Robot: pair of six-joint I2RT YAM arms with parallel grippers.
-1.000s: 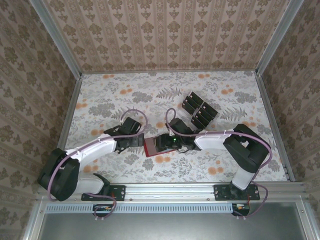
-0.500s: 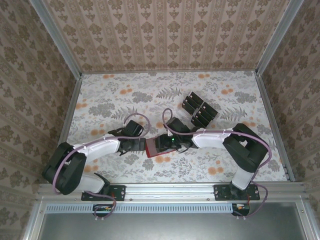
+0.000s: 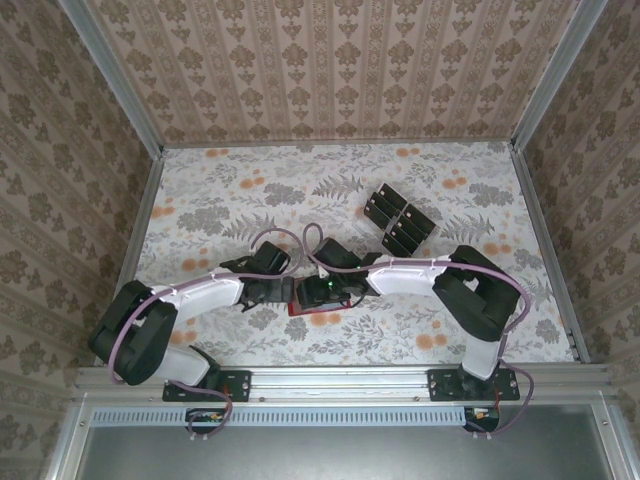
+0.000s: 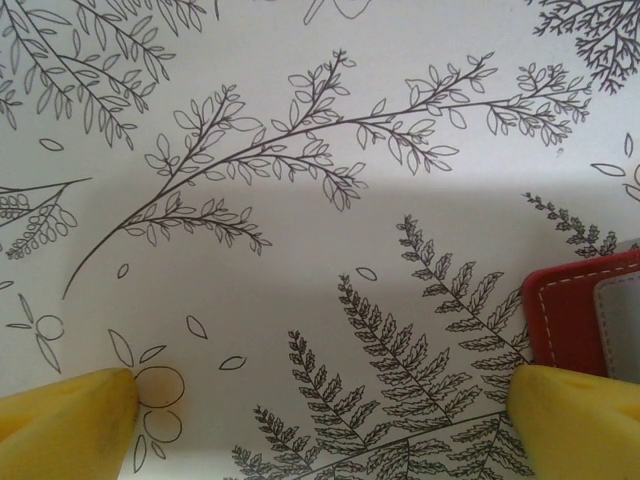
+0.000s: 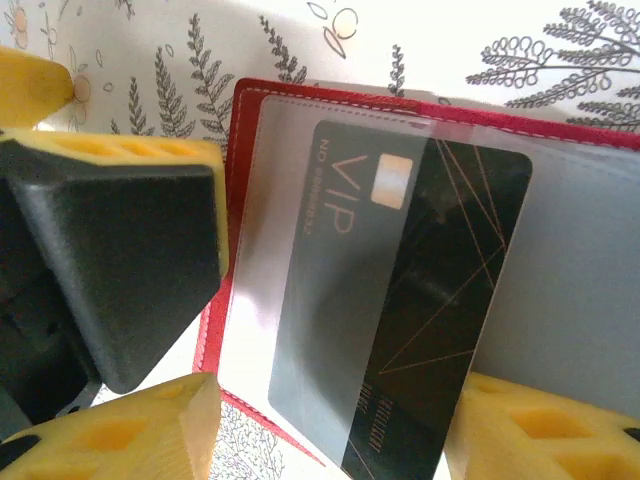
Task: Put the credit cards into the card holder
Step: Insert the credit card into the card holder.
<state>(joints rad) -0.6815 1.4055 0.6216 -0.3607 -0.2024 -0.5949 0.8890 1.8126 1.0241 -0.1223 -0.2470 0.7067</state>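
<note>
The red card holder (image 3: 312, 307) lies open on the table between my two grippers, its clear sleeves facing up (image 5: 330, 92). A black credit card (image 5: 420, 280) marked VIP lies slanted on it, its left half greyed as if under the sleeve. My right gripper (image 5: 340, 400) straddles the card's near end. Its right finger (image 5: 540, 430) touches the card's edge, and a gap shows between the card and the left finger (image 5: 150, 420). My left gripper (image 4: 320, 400) is wide open and low over the table. The card holder's corner (image 4: 575, 320) is beside its right fingertip.
More black credit cards (image 3: 400, 222) stand in a group at the back right of the floral table. Patterned walls and metal rails enclose the table. The left gripper's black and yellow finger (image 5: 120, 270) stands close against the card holder's left edge.
My right gripper has slid left over the card holder, which now shows less red in the top view. The left arm has drawn in slightly toward it.
</note>
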